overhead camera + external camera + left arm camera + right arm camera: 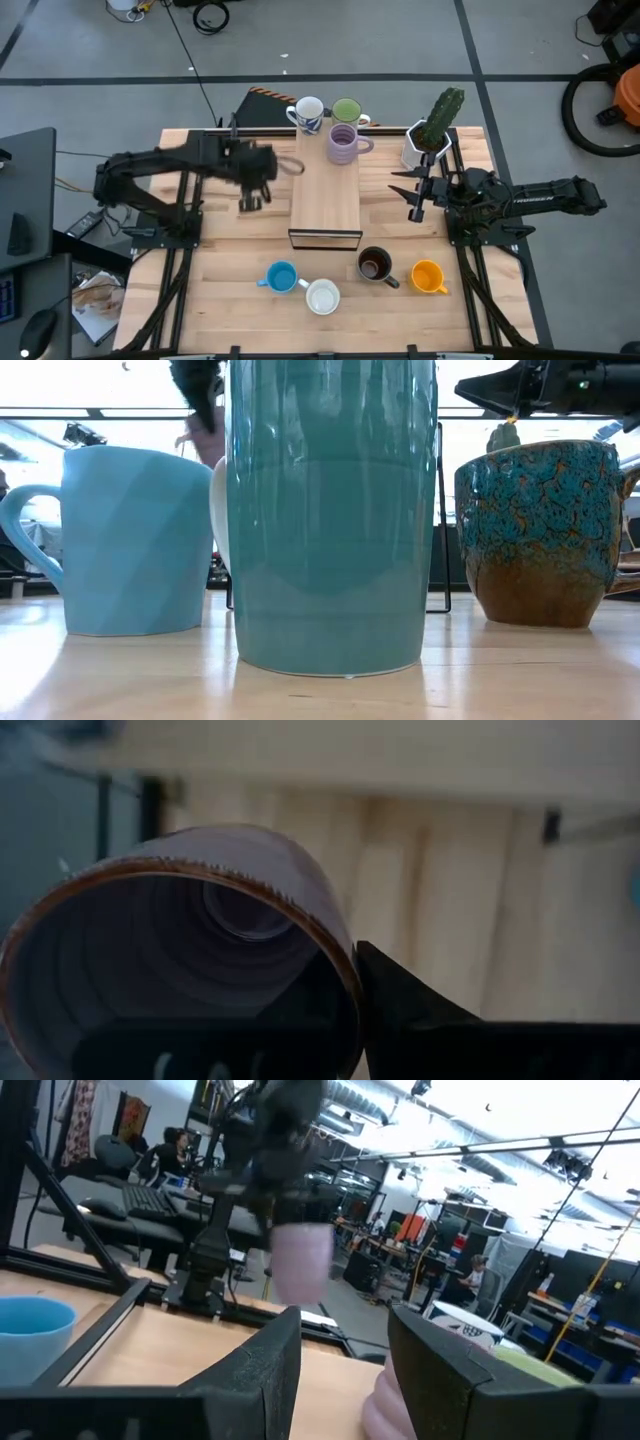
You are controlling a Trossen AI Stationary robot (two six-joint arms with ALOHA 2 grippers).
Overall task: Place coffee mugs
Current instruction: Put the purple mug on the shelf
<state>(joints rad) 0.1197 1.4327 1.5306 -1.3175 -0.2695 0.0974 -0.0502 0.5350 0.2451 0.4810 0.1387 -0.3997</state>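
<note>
Teal mug (330, 510) close up, light blue mug (125, 540) beside, speckled mug (540, 530), possibly an arm above.

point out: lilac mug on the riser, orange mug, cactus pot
lilac mug on the riser (343, 143), high view, on its open mouth.
orange mug (426, 275), high view, on its inside, near the front edge of the table.
cactus pot (414, 151), high view, on its white side wall below the plant.

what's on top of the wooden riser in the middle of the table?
A lilac ribbed mug, a white mug and a green mug stand at the back end of the light wooden riser; the rest of its top is bare. The white mug and green mug stand behind the lilac one. Underneath is hidden.
</note>
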